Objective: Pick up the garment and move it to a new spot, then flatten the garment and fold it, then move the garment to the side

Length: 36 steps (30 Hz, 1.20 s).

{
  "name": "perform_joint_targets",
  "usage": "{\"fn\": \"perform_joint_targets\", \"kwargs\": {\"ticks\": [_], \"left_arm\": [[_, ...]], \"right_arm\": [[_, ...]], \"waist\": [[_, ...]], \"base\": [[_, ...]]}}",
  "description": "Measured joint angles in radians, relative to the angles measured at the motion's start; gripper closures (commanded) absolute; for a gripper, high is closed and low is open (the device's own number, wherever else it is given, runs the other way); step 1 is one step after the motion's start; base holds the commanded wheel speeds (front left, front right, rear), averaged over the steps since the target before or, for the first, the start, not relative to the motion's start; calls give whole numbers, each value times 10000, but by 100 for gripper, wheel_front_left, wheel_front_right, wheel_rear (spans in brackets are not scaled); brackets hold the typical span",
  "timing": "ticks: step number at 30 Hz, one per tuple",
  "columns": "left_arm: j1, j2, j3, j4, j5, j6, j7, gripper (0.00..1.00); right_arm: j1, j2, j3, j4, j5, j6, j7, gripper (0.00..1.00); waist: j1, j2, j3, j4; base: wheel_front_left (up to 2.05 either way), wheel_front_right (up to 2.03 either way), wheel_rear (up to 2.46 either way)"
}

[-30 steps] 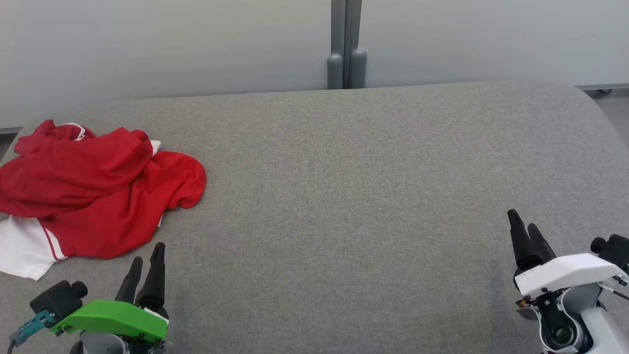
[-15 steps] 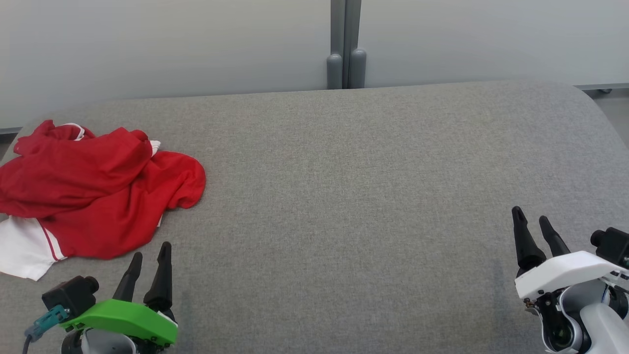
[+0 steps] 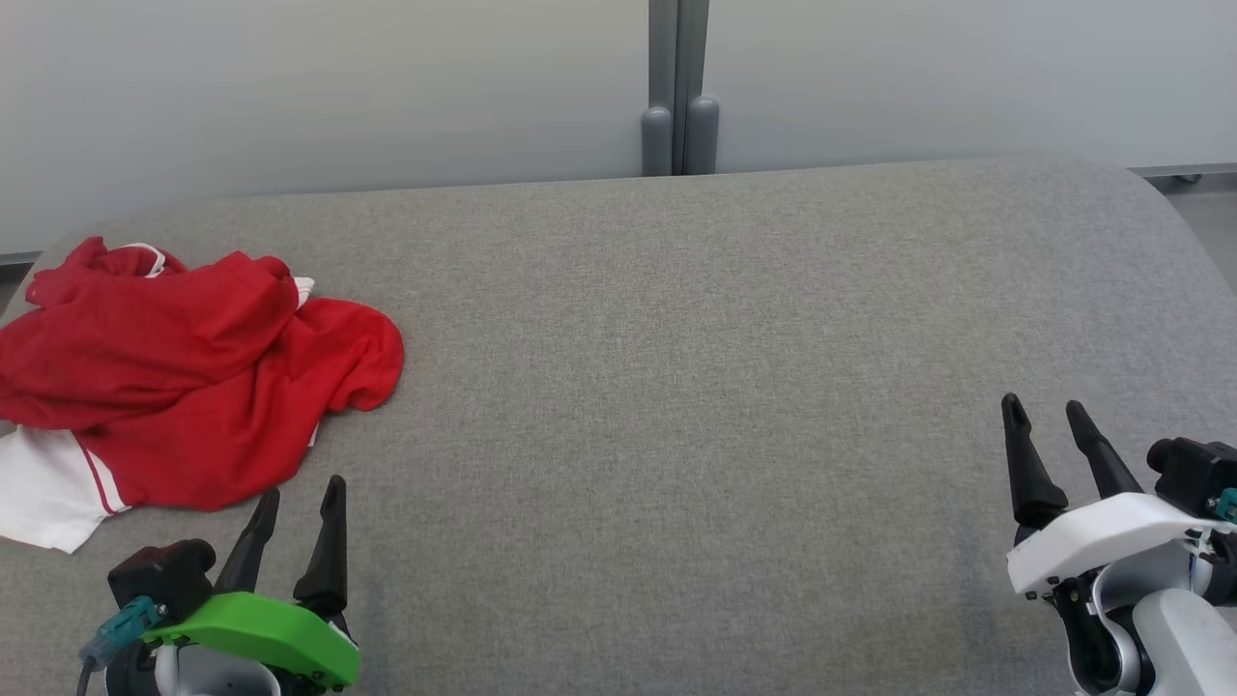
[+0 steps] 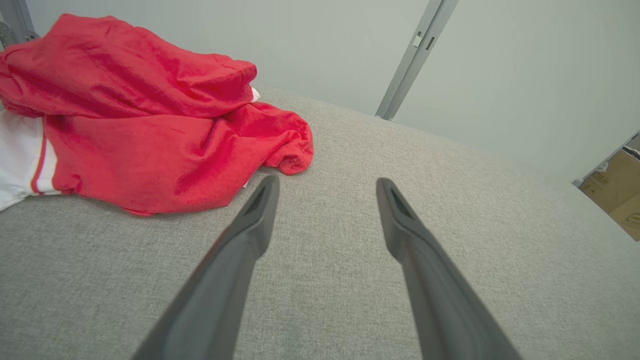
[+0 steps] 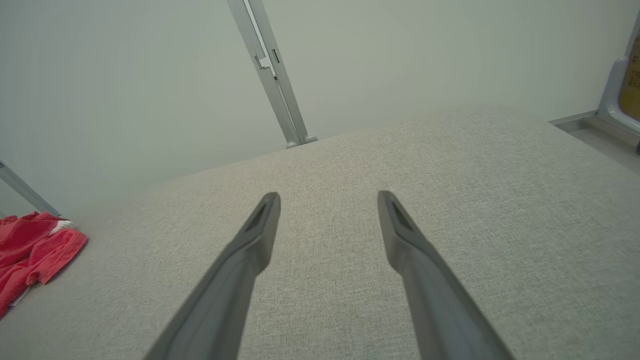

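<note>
The garment lies crumpled in a red heap at the far left of the grey padded table, a white sleeve with red trim poking out at its lower left. Just below its near hem stands my left gripper, open and empty, fingertips close to the cloth but apart from it. In the left wrist view the garment sits ahead and to the left of the spread fingers. My right gripper is open and empty at the lower right, far from the garment.
A pale wall with a grey upright post runs behind the table. The table's right edge curves away near the floor. A cardboard box shows at the right in the left wrist view.
Both grippers have turned, their fingers still spread. The left gripper has shifted slightly right and down; the right gripper's tips have risen a little. The garment has not moved.
</note>
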Motion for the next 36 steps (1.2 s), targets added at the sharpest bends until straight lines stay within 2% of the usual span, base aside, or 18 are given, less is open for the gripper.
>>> {"fn": "perform_joint_targets", "kwargs": {"ticks": [5, 22, 26, 36], "left_arm": [[5, 2, -23, 6, 635, -6, -174, 0], [25, 40, -40, 48, 2972, -102, -767, 0], [226, -44, 4, 441, 3068, -107, -886, 0], [365, -127, 497, 803, 2792, -192, -909, 0]], "right_arm": [[56, -19, 151, -238, -410, 330, -169, 0], [407, -481, 111, -313, -2646, 635, -767, 0], [410, -529, 58, -357, -3170, 677, -888, 0], [457, -508, -255, -339, -3193, 851, -899, 0]], "waist": [[0, 0, -3, -7], [0, 0, -6, -109], [0, 0, 1, -144], [0, 0, 23, -163]], "base": [[0, 0, 0], [0, 0, 0], [0, 0, 0], [0, 0, 0]]}}
